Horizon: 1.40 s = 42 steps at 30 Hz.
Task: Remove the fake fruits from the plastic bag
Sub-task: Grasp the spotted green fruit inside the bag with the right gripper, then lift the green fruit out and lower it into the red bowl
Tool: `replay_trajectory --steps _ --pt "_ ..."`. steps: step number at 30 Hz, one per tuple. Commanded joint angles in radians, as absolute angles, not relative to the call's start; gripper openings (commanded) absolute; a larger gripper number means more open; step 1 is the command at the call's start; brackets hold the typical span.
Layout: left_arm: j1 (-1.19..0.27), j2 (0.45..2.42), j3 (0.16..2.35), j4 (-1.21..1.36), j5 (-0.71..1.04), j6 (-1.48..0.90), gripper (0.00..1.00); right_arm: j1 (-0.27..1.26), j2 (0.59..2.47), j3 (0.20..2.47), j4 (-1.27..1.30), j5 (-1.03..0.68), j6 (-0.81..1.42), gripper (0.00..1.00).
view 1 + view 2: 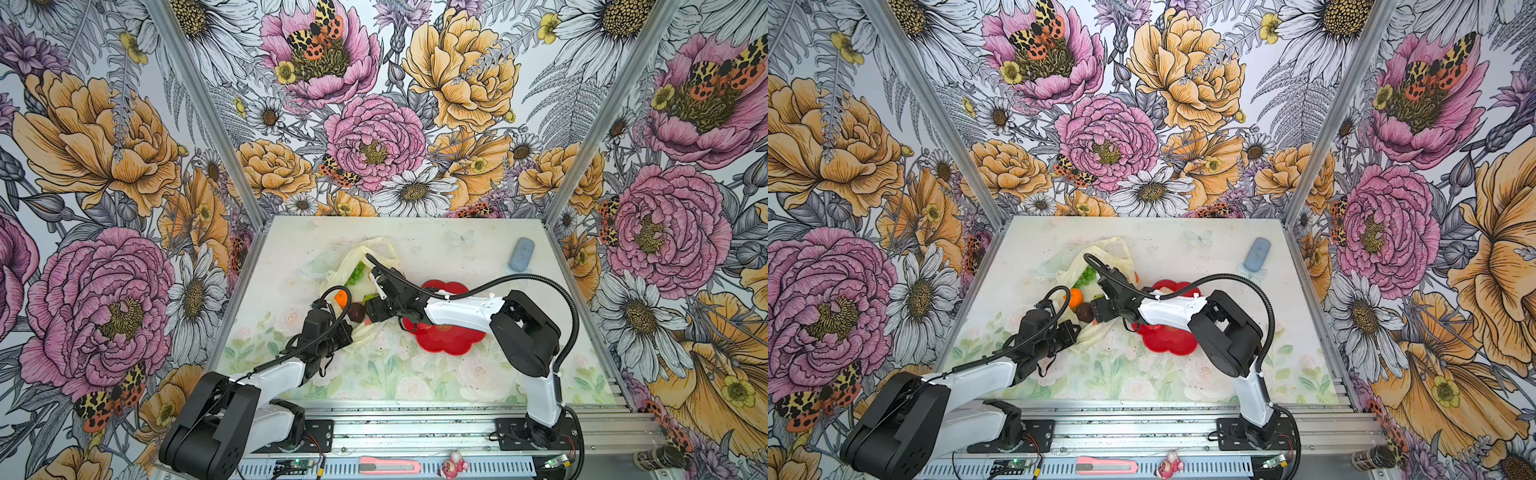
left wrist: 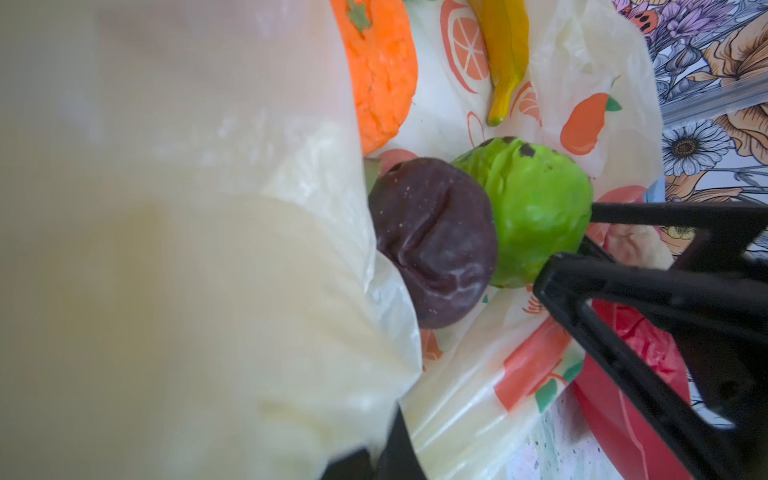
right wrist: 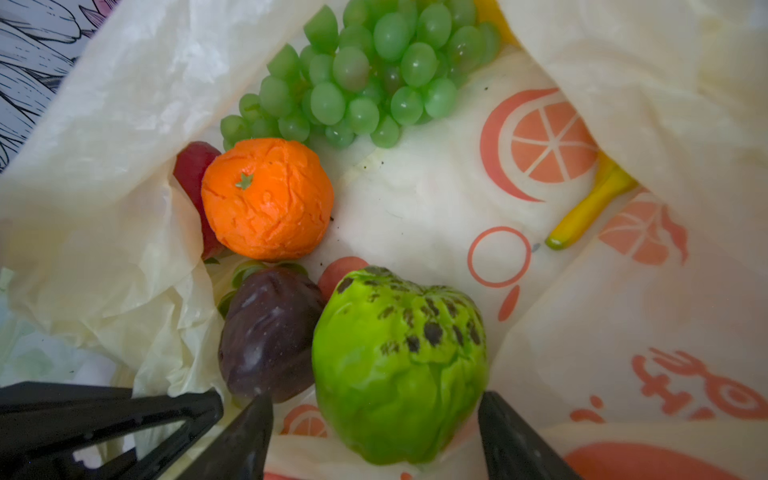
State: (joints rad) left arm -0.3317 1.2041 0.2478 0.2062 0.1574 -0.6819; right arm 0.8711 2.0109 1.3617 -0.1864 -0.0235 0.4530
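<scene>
Inside plastic bag, right fingers spread wide, straddling green speckled fruit. Not clamped: gap shows on plum side. Beside them, left fingers closed tight, pinching bag edge. Touching green fruit, dark plum just outside right fingers. Farther ahead: orange, grape bunch, banana, all in bag.
</scene>
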Motion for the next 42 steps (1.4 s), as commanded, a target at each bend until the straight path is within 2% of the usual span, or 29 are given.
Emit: replay_trajectory --steps 1,20,26,31,42 --pt "-0.331 1.21 0.259 0.208 0.133 -0.668 0.0 0.875 2.022 1.365 -0.198 -0.026 0.47 0.78" --pt "-0.321 1.221 0.267 0.215 0.161 -0.663 0.0 0.83 2.17 1.539 -0.241 -0.01 0.498 0.8" --pt "-0.322 1.214 0.267 0.211 0.16 -0.662 0.0 0.823 2.205 1.585 -0.253 -0.01 0.496 0.75" --pt "-0.32 1.212 0.267 0.209 0.158 -0.661 0.0 0.826 2.194 1.585 -0.261 -0.017 0.482 0.7" --pt "-0.319 1.216 0.268 0.207 0.155 -0.66 0.0 0.831 2.074 1.559 -0.262 -0.024 0.449 0.69"
